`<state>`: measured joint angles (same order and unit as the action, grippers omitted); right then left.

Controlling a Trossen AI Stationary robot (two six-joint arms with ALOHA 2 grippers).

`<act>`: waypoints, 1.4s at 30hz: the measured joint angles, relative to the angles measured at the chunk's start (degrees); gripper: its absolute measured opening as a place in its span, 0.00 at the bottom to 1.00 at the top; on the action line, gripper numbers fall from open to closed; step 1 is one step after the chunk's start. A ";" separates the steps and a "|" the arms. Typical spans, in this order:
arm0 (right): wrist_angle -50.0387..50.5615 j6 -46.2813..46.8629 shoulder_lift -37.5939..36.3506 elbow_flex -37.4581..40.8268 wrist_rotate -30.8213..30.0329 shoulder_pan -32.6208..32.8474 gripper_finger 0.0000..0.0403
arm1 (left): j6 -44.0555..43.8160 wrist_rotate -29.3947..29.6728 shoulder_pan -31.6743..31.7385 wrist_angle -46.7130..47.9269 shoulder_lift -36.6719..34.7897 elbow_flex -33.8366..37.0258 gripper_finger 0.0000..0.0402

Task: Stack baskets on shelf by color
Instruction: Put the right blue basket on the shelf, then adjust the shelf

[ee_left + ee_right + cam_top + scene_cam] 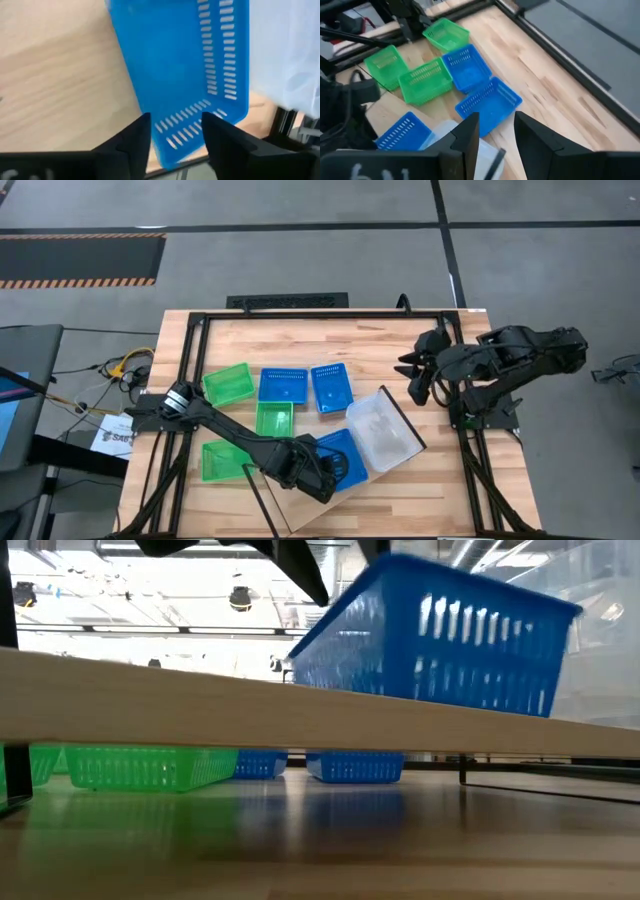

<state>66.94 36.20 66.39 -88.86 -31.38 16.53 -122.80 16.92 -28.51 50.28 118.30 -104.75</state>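
The shelf (300,512) lies slantwise near the table's front edge. On its plank (200,705) a blue basket (347,458) sits tilted, beside a clear basket (383,430). My left gripper (175,132) is open above the blue basket's near end; the slotted end wall (187,125) shows between its fingers, and no touch shows. Two more blue baskets (283,384) (332,387) and three green ones (228,383) (274,418) (222,460) rest on their bottoms on the table. My right gripper (495,132) hangs open above the table's right side, with nothing between its fingers.
A black metal frame (190,360) runs round the tabletop. The shelf's black wire end frames (405,420) stick out beside the clear basket and near the front edge. Bare wood lies at the far right of the table (400,345).
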 joint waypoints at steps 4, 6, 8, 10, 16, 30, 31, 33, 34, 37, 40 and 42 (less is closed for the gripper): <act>10.33 9.94 0.24 0.69 0.00 0.00 0.35 | 0.61 -3.90 -0.38 0.57 -0.45 0.00 0.48; 16.26 15.31 0.41 2.65 0.00 0.00 0.34 | 1.08 -4.47 -0.98 0.42 -1.30 0.00 0.50; 19.35 18.91 0.46 5.65 0.01 -0.02 0.33 | 1.73 -4.11 -1.65 0.39 -2.24 -0.02 0.50; 19.55 20.80 0.36 9.47 0.02 -0.02 0.33 | 1.96 -2.76 -2.25 0.96 -3.35 -0.02 0.50; 17.52 24.17 -1.93 20.79 4.46 -1.33 0.33 | 5.22 4.75 -2.64 2.85 -7.40 -0.02 0.50; -15.68 20.62 -23.48 47.51 17.31 -11.92 0.33 | 8.34 14.57 -2.51 3.19 -10.03 -0.02 0.49; -17.24 20.46 -24.04 49.20 17.96 -12.60 0.33 | 8.66 14.59 -2.51 3.21 -10.03 -0.02 0.49; -19.19 20.19 -24.60 52.08 18.75 -13.85 0.33 | 9.49 14.82 -2.51 3.14 -10.03 -0.02 0.49; -20.63 19.52 -24.62 53.49 19.33 -14.47 0.33 | 9.72 14.89 -2.51 3.13 -10.03 -0.02 0.49; -26.57 17.95 -24.17 57.25 22.73 -15.76 0.33 | 10.31 14.87 -2.51 3.15 -10.01 -0.02 0.49; -33.17 17.30 -22.93 60.20 24.55 -16.31 0.33 | 11.11 14.89 -2.51 3.15 -10.01 -0.02 0.49; -36.81 17.26 -22.48 61.42 24.68 -16.41 0.33 | 11.19 14.91 -2.51 3.16 -10.01 -0.02 0.49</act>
<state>30.13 53.45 43.91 -27.44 -6.71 0.13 -111.61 31.83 -31.03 53.44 108.29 -104.77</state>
